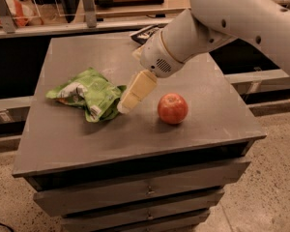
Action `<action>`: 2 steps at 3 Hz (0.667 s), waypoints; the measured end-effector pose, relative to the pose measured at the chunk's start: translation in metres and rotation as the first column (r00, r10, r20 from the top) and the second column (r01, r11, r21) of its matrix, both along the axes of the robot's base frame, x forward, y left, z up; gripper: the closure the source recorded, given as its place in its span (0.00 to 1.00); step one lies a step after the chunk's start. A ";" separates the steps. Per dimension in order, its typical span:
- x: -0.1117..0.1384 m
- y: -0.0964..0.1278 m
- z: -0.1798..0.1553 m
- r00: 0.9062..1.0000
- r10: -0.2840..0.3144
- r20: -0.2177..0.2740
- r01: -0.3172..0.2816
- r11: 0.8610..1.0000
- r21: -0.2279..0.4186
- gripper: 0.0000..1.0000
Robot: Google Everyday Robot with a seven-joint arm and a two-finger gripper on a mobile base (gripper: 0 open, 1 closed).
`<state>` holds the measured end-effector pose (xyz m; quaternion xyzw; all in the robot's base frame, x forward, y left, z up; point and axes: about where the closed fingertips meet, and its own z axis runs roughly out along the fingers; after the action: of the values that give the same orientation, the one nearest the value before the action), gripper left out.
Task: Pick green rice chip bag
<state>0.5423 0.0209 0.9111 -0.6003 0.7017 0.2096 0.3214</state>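
The green rice chip bag lies crumpled on the left half of the grey cabinet top, bright light green with white and orange patches. My gripper hangs from the white arm that reaches in from the upper right. Its cream-coloured fingers point down and left, with the tips right at the bag's right edge, well above the surface. A red apple stands to the right of the gripper, apart from it.
A dark blue snack bag lies at the far edge of the top, mostly hidden behind my arm. The cabinet has drawers below. A counter with rails runs behind it.
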 end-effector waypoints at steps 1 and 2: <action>0.007 0.028 -0.010 0.999 0.043 0.001 -0.043 0.999 0.027 0.00; 0.013 0.049 -0.025 0.996 0.084 -0.006 -0.084 0.996 0.039 0.00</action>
<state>0.5554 0.0702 0.8864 -0.6222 0.6729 0.2389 0.3211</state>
